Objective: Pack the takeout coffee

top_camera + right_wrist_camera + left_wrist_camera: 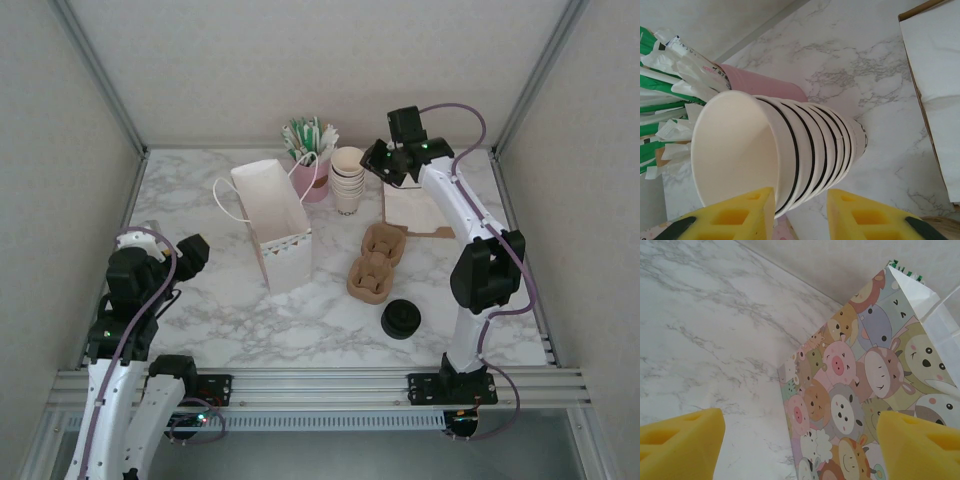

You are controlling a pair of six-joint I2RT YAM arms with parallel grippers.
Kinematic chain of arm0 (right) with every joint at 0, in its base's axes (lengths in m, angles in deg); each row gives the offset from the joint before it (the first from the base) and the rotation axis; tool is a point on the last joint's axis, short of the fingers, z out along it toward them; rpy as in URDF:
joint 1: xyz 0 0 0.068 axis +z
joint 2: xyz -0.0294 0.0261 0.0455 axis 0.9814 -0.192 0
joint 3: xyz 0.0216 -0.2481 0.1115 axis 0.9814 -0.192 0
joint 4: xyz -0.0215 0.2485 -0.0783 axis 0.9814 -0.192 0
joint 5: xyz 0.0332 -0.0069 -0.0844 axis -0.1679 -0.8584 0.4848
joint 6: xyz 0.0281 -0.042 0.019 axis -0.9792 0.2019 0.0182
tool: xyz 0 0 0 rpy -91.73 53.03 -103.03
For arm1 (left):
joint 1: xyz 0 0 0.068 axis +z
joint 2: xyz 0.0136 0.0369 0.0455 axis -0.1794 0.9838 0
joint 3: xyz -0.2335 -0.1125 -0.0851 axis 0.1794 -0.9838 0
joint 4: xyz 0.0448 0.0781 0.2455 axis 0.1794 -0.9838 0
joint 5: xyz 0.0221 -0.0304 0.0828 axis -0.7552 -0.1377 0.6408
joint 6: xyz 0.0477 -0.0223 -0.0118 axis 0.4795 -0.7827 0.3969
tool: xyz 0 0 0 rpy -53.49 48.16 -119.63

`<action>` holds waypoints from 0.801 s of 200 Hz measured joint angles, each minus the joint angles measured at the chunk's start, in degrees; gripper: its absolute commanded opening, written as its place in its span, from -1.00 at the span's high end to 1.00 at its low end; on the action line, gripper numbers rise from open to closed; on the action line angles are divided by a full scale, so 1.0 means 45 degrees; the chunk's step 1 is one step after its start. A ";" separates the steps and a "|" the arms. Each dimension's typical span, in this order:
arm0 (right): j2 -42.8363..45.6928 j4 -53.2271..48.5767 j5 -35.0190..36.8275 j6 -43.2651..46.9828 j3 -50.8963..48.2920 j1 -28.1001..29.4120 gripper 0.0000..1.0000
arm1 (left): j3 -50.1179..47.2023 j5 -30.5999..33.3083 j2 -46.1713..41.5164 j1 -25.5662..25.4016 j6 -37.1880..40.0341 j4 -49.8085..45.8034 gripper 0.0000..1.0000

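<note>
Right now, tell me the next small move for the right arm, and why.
Probably move the right gripper in to the stack of lidless cups and close on a cup. Its fingers frame that stack, which holds the cup that gets packed; the black lids lie untouched near that arm's base.

Left arm folded low at 8 o'clock, left gripper spread wide; right arm stretched toward 1 o'clock, right gripper narrowly parted.

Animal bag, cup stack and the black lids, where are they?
animal bag point(850, 405), left wrist view, its printed side.
cup stack point(810, 145), right wrist view, its ringed rims.
black lids point(401, 319), top view, their round stack.
</note>
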 measured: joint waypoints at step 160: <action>-0.0724 0.0155 -0.0049 -0.0199 0.0549 0.0024 0.59 | 0.0000 0.0000 0.0121 0.0000 -0.0131 -0.0005 -0.58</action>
